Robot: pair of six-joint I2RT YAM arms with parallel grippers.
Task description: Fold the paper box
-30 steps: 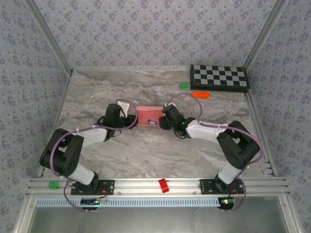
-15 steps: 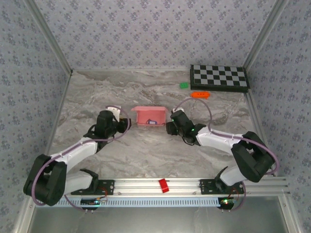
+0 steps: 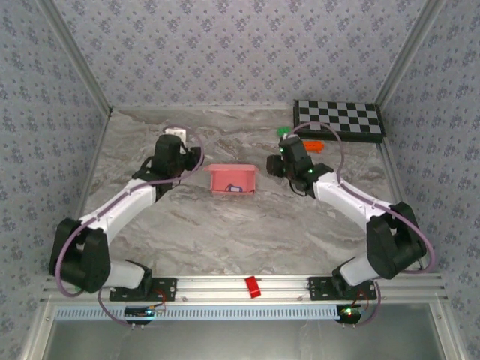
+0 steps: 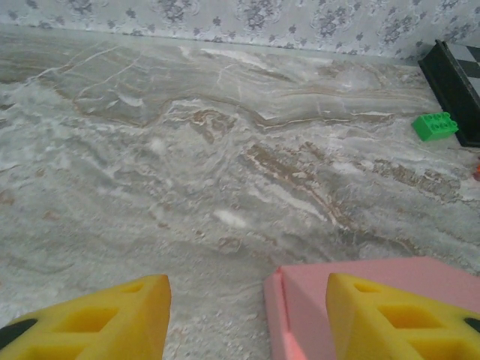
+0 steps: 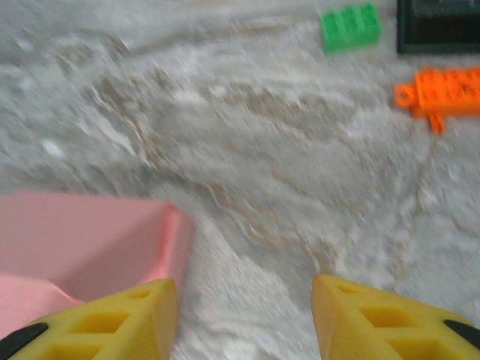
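Top external view has the small pink card box [image 3: 232,180] sitting midway across the grey marbled surface [image 3: 225,240], much where it sat a second ago. The left claw [image 3: 193,157] and right claw [image 3: 274,166], which then pressed at its two ends, have drawn back toward the far side and now stand apart from it. Left wrist view shows yellow foam fingers [image 4: 97,315] spread wide with nothing between them and the box's corner by the right-hand one, while right wrist view likewise shows fingers parted and empty, the box low at the left.
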